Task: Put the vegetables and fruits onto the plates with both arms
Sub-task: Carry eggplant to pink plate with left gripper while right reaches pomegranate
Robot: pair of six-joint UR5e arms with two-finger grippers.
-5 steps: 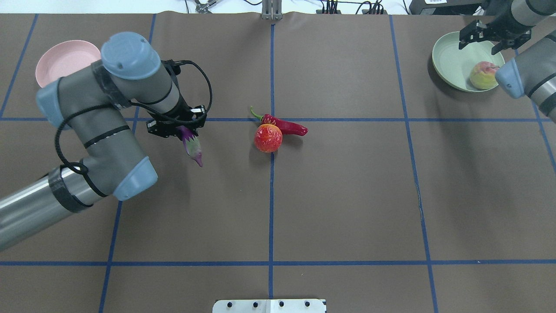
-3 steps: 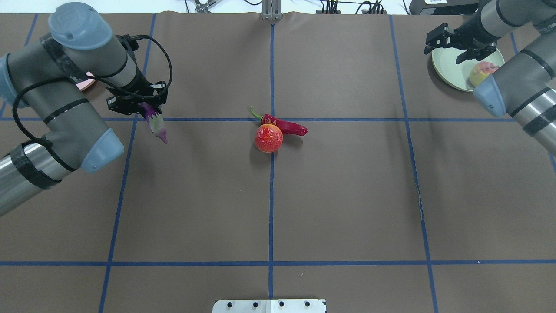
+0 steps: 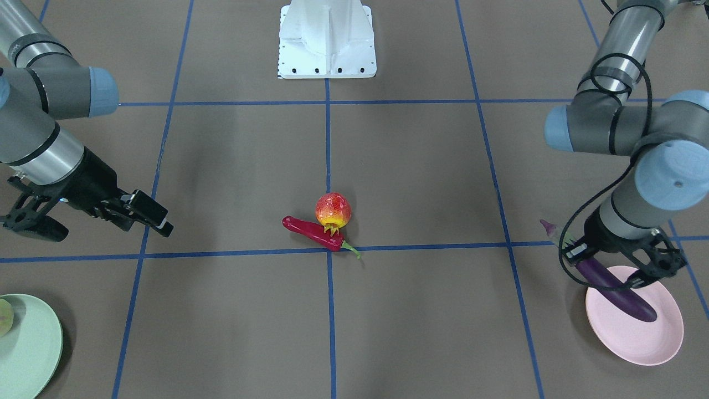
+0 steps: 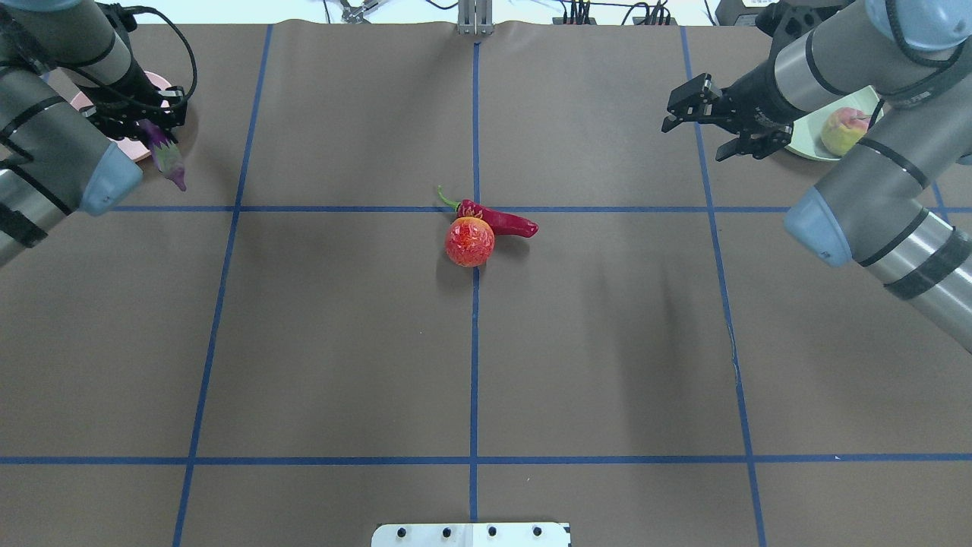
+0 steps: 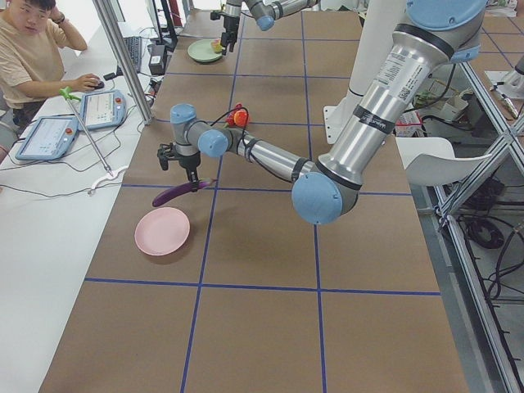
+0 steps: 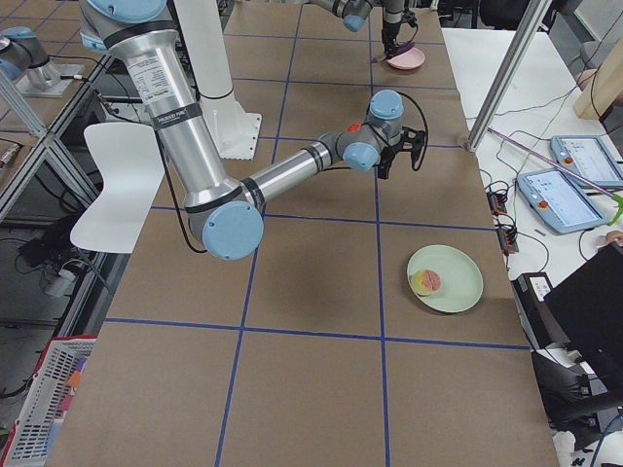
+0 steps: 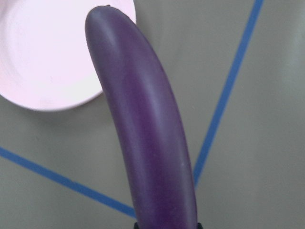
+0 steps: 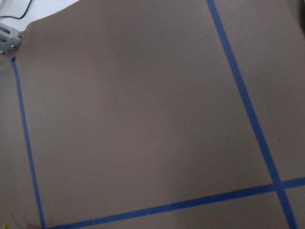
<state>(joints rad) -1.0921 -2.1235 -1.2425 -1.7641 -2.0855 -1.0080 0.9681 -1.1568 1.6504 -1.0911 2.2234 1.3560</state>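
Note:
My left gripper (image 3: 616,265) is shut on the long purple eggplant (image 3: 617,287) and holds it tilted above the near rim of the pale pink plate (image 3: 637,341). The left wrist view shows the eggplant (image 7: 143,133) with its tip over the pink plate (image 7: 43,62). My right gripper (image 4: 695,125) is open and empty, over bare table to the left of the mint green plate (image 4: 803,147), where the peach (image 4: 843,131) lies. The pomegranate (image 4: 469,241) and the red chili (image 4: 505,220) lie touching at the table's centre.
The brown table cover carries a grid of blue tape lines (image 4: 474,342). The white robot base (image 3: 327,39) stands at the middle of the robot's side. An operator (image 5: 37,57) sits at a desk with tablets beyond the table's far edge.
My left arm has swung to the far left with the eggplant, to the pink plate. My right gripper has moved left, off the green plate, and stays open.

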